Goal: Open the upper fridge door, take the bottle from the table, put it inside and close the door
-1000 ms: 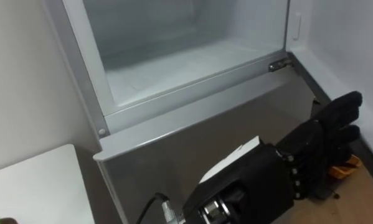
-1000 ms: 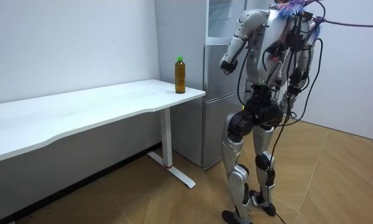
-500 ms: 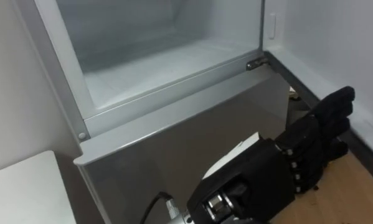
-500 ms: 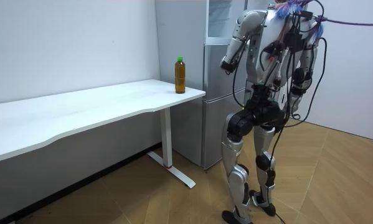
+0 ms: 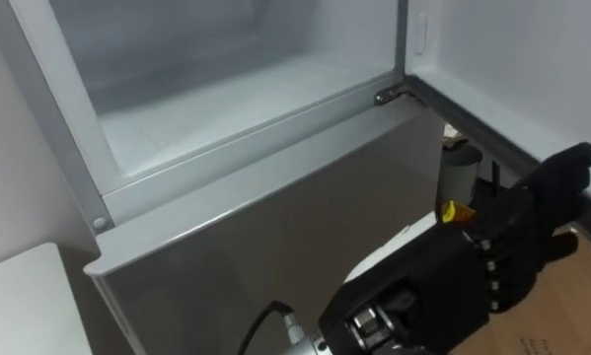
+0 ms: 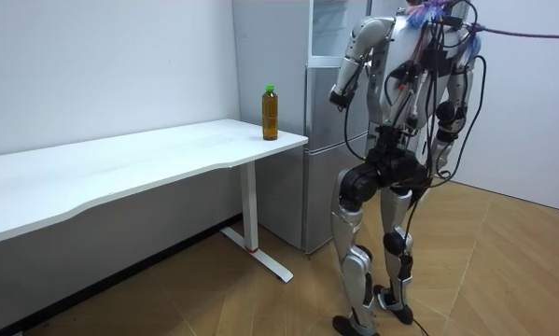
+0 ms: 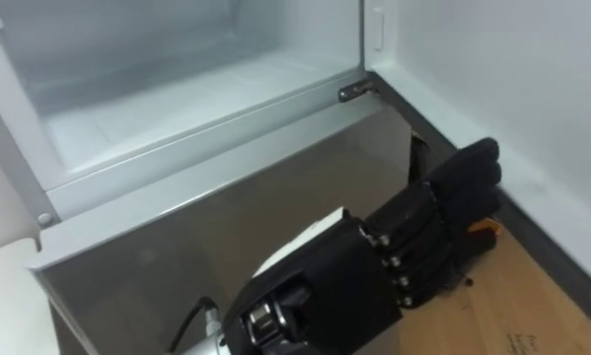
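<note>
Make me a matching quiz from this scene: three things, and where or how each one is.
Things:
1. bottle
2. upper fridge
3. left hand

Places or states:
A. open, shelf bare
B. standing on the corner of the table
C. fingers straight, in front of the lower fridge door

Pairs: 1-B, 2-A, 3-C
</note>
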`<state>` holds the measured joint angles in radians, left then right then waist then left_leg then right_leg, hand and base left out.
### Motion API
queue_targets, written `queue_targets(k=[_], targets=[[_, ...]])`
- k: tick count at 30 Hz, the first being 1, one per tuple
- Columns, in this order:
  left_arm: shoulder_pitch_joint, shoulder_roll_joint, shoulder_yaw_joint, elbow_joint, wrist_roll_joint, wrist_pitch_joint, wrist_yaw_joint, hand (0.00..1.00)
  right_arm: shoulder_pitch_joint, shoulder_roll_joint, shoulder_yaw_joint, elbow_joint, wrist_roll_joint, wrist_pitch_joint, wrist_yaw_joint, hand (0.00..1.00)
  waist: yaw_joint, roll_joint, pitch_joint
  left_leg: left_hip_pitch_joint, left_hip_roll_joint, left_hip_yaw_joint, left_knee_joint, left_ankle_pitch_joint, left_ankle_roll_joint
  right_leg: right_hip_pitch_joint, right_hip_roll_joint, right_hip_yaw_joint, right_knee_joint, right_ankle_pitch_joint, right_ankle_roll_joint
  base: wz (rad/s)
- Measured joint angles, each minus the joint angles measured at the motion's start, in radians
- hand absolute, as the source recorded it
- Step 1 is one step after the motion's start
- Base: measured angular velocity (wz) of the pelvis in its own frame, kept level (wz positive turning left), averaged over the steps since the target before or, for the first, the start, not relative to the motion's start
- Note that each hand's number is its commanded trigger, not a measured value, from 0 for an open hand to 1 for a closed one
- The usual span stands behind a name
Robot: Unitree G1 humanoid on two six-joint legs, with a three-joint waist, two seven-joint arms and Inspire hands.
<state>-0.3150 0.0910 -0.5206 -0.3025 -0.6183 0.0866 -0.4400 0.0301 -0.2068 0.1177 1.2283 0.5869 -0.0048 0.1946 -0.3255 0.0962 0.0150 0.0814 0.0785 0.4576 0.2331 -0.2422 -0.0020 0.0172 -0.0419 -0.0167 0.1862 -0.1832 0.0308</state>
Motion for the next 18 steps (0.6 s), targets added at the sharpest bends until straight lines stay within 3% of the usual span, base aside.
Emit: queue_targets(k=[8,18], targets=[[-0.002,0.000,0.000,0.000,-0.005,0.000,0.003,0.00,0.007,-0.008,-0.009,-0.012,-0.005,0.001,-0.009,0.00,-0.012,0.005,0.0003,0.001,0.000,0.004,-0.013,0.000,0.000,-0.008,0.007,0.023,0.000,0.003,-0.003,-0.07],[-0.002,0.002,-0.003,0.004,-0.011,0.000,0.037,0.00,0.016,-0.011,-0.022,-0.010,-0.007,0.000,-0.044,0.00,-0.029,0.002,0.0029,0.008,-0.001,-0.008,-0.030,0.003,-0.006,0.001,0.007,0.001,-0.001,0.005,-0.003,0.06]])
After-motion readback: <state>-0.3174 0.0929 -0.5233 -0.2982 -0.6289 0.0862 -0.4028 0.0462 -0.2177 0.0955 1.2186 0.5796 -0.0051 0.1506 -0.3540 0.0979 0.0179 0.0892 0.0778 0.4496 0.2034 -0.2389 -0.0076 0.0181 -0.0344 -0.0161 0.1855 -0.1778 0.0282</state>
